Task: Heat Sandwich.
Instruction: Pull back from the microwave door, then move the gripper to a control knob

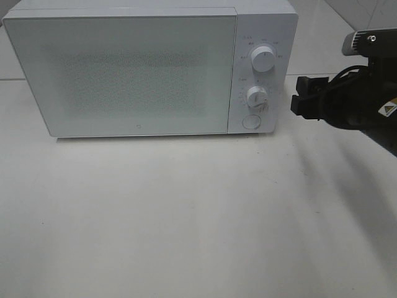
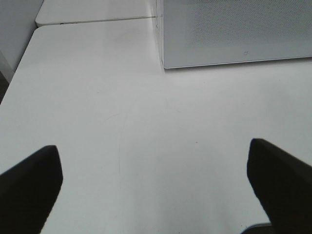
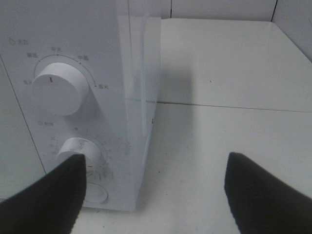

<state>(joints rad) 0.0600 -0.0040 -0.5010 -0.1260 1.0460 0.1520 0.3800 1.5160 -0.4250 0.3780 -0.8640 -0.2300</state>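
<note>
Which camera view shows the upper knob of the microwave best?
The right wrist view: the upper knob is close and unobstructed, its dark mark clear. The exterior high view shows it small. The left wrist view shows only the microwave door, no knob.

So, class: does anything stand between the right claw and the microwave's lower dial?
Nothing visible does. The open right claw hangs just right of the microwave, apart from it, with only air between it and the lower dial. The door is shut, and no sandwich shows in any view.
</note>
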